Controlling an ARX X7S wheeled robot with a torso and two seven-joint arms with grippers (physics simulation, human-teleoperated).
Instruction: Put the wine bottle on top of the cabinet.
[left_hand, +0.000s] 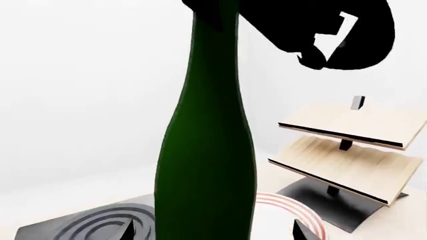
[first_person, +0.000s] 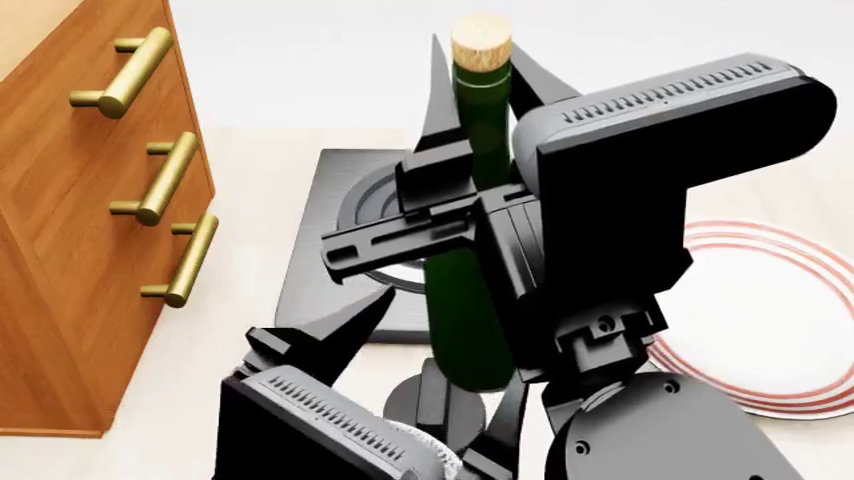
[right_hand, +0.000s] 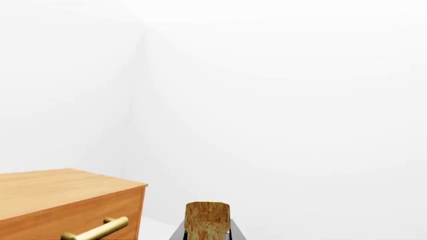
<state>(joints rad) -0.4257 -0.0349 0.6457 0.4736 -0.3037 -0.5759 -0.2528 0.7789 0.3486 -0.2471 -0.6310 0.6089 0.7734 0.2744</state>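
The tall dark green glass wine bottle (first_person: 470, 270) with a tan cork top stands upright in the air, clear of the floor, with the right gripper (first_person: 461, 190) clamped around its upper body and neck. The left gripper (first_person: 400, 345) sits low beside the bottle's base, its fingers spread apart (whether they touch the glass is unclear). The reddish-brown wooden drawer cabinet (first_person: 67, 240) with 3 brass bar handles stands to the left, near the bottle. Below lie a dark grey square mat with concentric rings (first_person: 327, 235) and a white round plate with red rings (first_person: 774, 320). A pale slanted wooden rack (left_hand: 347, 150) stands further off.
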